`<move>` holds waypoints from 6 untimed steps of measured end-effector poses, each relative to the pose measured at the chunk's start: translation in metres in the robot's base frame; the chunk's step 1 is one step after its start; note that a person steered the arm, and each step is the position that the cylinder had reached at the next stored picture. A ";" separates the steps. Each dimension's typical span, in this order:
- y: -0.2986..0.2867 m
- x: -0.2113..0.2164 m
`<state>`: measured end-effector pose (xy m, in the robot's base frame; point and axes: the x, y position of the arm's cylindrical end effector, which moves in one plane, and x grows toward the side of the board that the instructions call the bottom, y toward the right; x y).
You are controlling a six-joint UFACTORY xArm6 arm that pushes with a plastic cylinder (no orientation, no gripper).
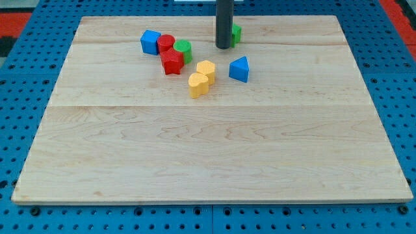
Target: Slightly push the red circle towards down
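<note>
The red circle [166,43] sits near the view's top left on the wooden board [214,149], touching a blue block [151,41] on its left and a green circle [182,49] on its right. A red star-like block [172,62] lies just below it. My tip [223,47] is a dark rod standing to the right of this cluster, well apart from the red circle. A green block [236,34] is partly hidden behind the rod.
Two yellow blocks [206,69] [198,84] lie touching below the cluster. A blue triangular block [240,69] sits below my tip. The board rests on a blue perforated table [19,84].
</note>
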<state>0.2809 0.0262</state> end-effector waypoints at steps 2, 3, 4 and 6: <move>-0.067 0.000; -0.110 0.000; -0.134 0.000; -0.148 0.022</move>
